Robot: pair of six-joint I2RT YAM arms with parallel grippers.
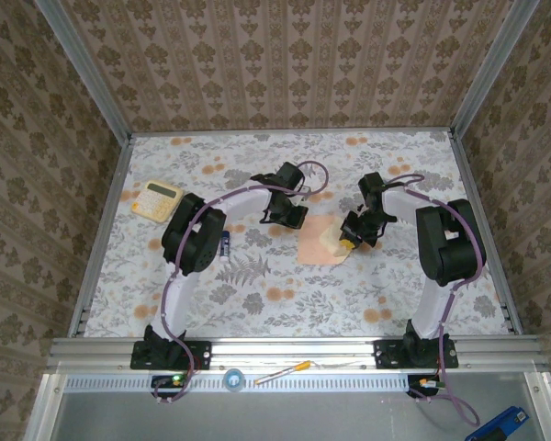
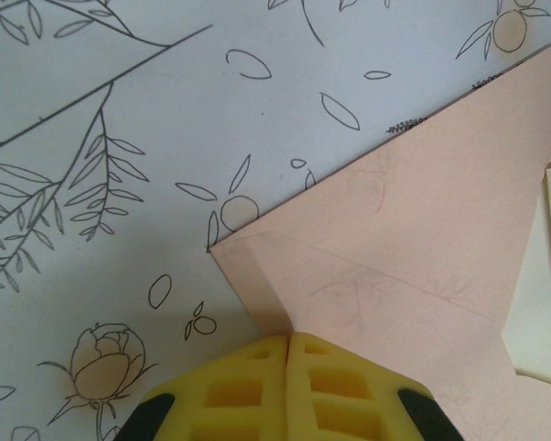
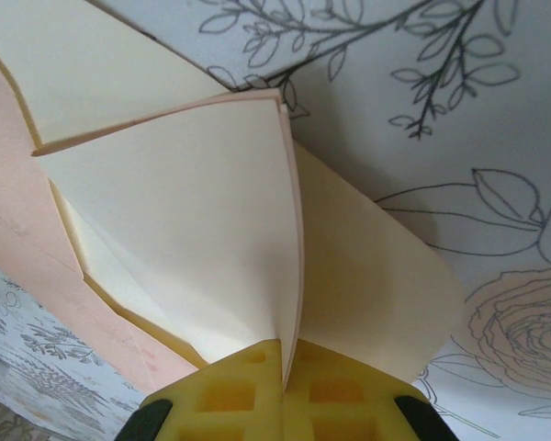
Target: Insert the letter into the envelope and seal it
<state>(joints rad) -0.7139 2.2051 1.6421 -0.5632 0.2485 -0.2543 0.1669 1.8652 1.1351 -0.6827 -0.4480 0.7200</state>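
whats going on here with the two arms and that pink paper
Both arms are working on the salmon-pink envelope in the middle of the table. The left tool is shut on the envelope's edge. The right tool is shut on a raised cream-faced sheet; whether that is the flap or the letter is unclear. The envelope is not sealed yet.

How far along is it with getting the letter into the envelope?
Nothing finished yet. The left hand pinches the envelope by an edge on the table; the right hand pinches a cream-faced sheet, seemingly the letter, bowed up over it. It isn't fully in, and sealing remains.
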